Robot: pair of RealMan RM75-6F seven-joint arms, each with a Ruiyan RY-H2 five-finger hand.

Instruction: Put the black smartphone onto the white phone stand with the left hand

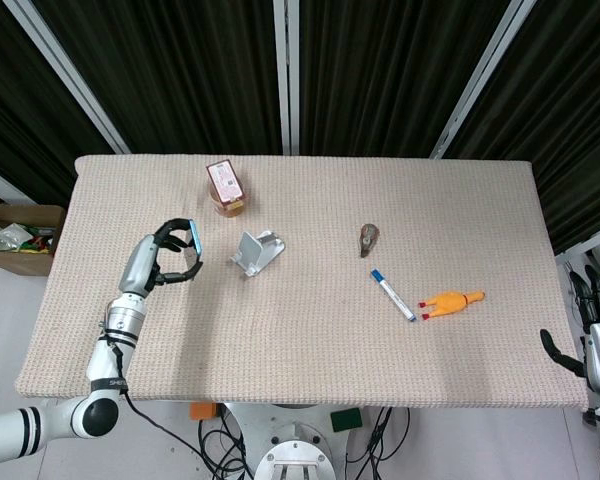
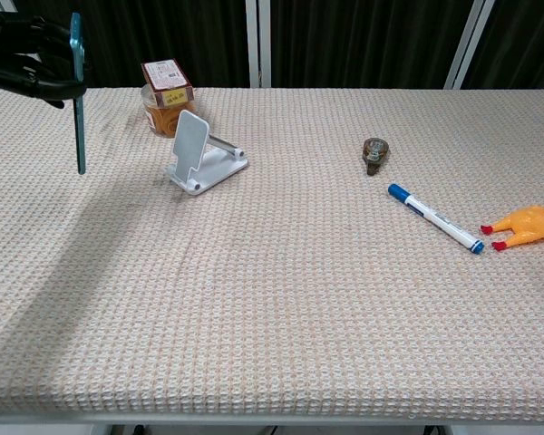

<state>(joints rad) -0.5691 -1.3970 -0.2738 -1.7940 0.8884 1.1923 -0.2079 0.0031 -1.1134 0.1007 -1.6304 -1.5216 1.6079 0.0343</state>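
We see the left hand raised over the left part of the table, its dark fingers wrapped around the upper end of the black smartphone. In the chest view the smartphone hangs edge-on from that grasp, nearly upright, showing a thin teal-blue edge, with its lower end clear of the woven table cover. In the head view we can make out only the blue edge of it at the fingertips, just to the left of the white phone stand. The smartphone and the stand are apart, with bare table between them.

The white phone stand sits on the table with its back plate tilted up and its base pointing toward the right and far side. Nothing rests on it. Just behind it stands a small jar with orange contents and a small brown-and-white box on top.

Further right on the table we see a small dark, roundish object, which is too small for us to identify. Near it lies a white marker with blue ends, lying at a slant. Just beside the marker's near end lies an orange rubber chicken toy, its red feet pointing toward the marker.

The right hand shows only in the head view, off the table's right edge and low in the frame. Its dark fingers are extended, apart and holding nothing.
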